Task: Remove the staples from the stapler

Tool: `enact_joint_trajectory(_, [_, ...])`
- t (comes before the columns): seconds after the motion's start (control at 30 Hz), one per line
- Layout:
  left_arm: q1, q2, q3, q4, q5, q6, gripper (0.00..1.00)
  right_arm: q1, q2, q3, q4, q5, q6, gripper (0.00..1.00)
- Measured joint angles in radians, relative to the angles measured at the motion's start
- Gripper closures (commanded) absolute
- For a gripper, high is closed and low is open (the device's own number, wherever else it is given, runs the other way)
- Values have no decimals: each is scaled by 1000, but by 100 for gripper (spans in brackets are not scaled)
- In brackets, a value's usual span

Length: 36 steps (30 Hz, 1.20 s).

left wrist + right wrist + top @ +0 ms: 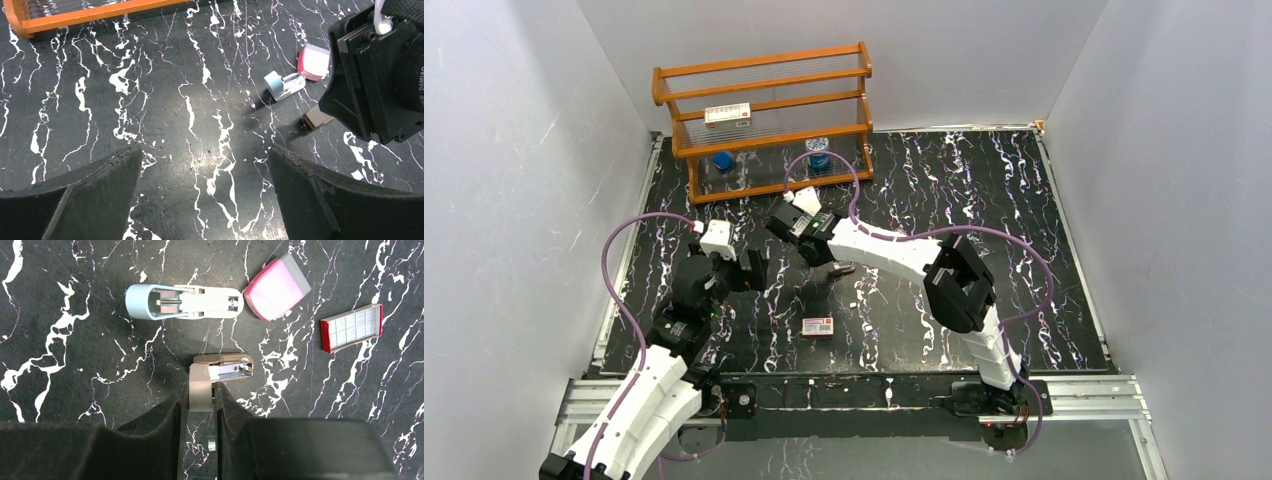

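The light-blue stapler [182, 301] lies on the black marbled table with its silvery inner parts facing up, apart from both grippers. It also shows in the left wrist view [283, 85]. My right gripper [201, 392] is shut on a small tan piece [201, 382] with a silvery metal part [232, 371], just below the stapler. A tiny silvery bit [212, 445] lies on the table between the right fingers. My left gripper [205, 150] is open and empty over bare table, left of the stapler.
A pink block [276, 287] lies right of the stapler. A flat white box with a red edge [351, 327] lies further right, and shows in the top view [818, 326]. An orange wooden rack [764, 120] stands at the back left.
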Motion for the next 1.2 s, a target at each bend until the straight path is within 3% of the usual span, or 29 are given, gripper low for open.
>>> enact_joint_trajectory(0.3, [0, -5, 0, -3, -22, 0, 7, 9, 37, 58, -13, 50, -1, 78])
enact_joint_trajectory(0.73, [0, -4, 0, -29, -37, 0, 7, 34, 114, 134, -36, 91, -21, 61])
enact_joint_trajectory(1.0, [0, 9, 10, -44, -39, 0, 7, 40, 123, 230, -77, 53, -32, 32])
enact_joint_trajectory(1.2, [0, 13, 12, -52, -42, 0, 7, 39, 50, 217, -65, 57, -46, 18])
